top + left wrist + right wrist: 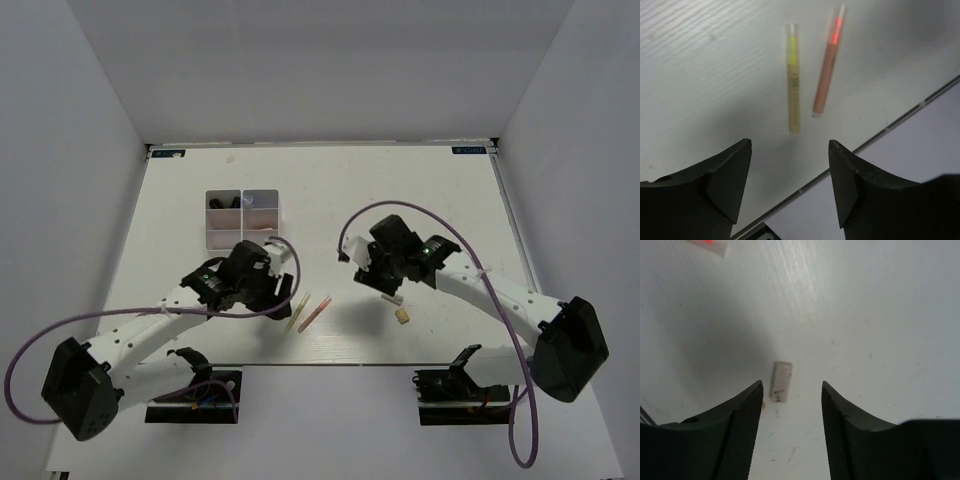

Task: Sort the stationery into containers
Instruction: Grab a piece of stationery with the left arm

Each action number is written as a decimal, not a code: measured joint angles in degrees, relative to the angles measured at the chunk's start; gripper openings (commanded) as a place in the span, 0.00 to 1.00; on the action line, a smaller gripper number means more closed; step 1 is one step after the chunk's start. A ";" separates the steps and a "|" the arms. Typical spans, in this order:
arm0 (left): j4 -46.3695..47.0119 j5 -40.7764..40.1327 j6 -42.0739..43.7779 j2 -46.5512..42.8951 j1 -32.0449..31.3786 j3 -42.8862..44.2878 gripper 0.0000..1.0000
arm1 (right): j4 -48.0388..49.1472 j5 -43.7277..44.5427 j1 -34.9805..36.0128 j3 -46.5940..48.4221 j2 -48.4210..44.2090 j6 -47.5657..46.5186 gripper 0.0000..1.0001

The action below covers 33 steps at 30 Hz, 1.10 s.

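Reaching for the next pieces looks like the step in hand: the right jaws hang spread and empty over a small grey block (781, 381) on the tabletop (880, 315). The left jaws, likewise spread and empty, face the yellow pen (794, 87) and pink pen (826, 75), which lie side by side near the front edge. Each arm must next drop, straddle its piece and close. A tan block (403, 317) lies near the grey one. The organizer box (243, 218) sits well apart at far left. The pens lie close together, so pinching one may nudge the other.
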 measured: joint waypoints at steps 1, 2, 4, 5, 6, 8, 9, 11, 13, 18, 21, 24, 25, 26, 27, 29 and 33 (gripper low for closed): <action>-0.44 -2.69 0.20 1.57 -3.54 1.14 0.71 | 0.17 -0.39 -0.22 -2.97 -1.77 -0.24 0.52; -0.81 -4.59 0.39 3.06 -6.69 2.25 0.69 | 0.31 -0.74 -0.59 -5.40 -3.23 -0.37 0.48; -1.33 -9.38 0.46 6.73 -11.89 4.50 0.67 | 0.90 -1.25 -1.38 -8.98 -5.62 0.31 0.46; -1.68 -11.69 0.57 8.81 -13.77 5.75 0.66 | 1.29 -1.46 -2.01 -10.25 -6.73 0.87 0.46; -1.64 -13.55 0.72 10.69 -15.04 6.60 0.66 | 1.75 -1.68 -2.60 -11.15 -7.63 1.38 0.46; -1.70 -17.53 1.42 14.40 -17.33 8.02 0.66 | 2.64 -1.99 -3.72 -11.96 -9.01 2.19 0.46; -1.75 -19.04 1.86 16.04 -17.97 8.68 0.67 | 3.06 -2.25 -4.22 -12.00 -9.40 2.47 0.46; -1.36 -20.92 3.13 19.08 -18.62 9.66 0.67 | 4.24 -2.78 -5.03 -12.00 -10.01 2.95 0.46; -0.44 -21.84 4.15 21.59 -18.36 10.40 0.65 | 4.83 -3.19 -5.64 -12.00 -10.32 3.52 0.46; 1.92 -22.23 4.90 27.93 -17.44 13.81 0.60 | 5.86 -4.26 -6.73 -12.44 -11.32 3.91 0.47; 4.13 -22.21 4.63 30.23 -17.00 14.16 0.59 | 5.95 -4.57 -7.23 -12.66 -11.87 3.93 0.47; 5.33 -22.12 4.13 31.91 -16.68 14.19 0.58 | 6.08 -4.76 -7.58 -12.66 -11.93 3.93 0.48; 5.70 -22.08 3.98 32.46 -16.61 14.19 0.57 | 6.08 -4.83 -7.61 -12.66 -11.93 3.93 0.48; 5.92 -22.03 3.82 33.03 -16.57 14.25 0.55 | 6.08 -4.90 -7.72 -12.66 -11.96 3.93 0.48; 6.16 -22.01 3.61 33.53 -16.57 14.27 0.54 | 6.08 -4.92 -7.80 -12.66 -11.98 3.93 0.48; 6.67 -21.94 3.32 34.51 -16.57 14.29 0.52 | 6.08 -4.96 -7.93 -12.66 -12.04 3.96 0.48; 7.13 -21.75 2.75 35.74 -16.57 14.84 0.46 | 6.10 -5.01 -8.17 -12.68 -12.41 3.96 0.48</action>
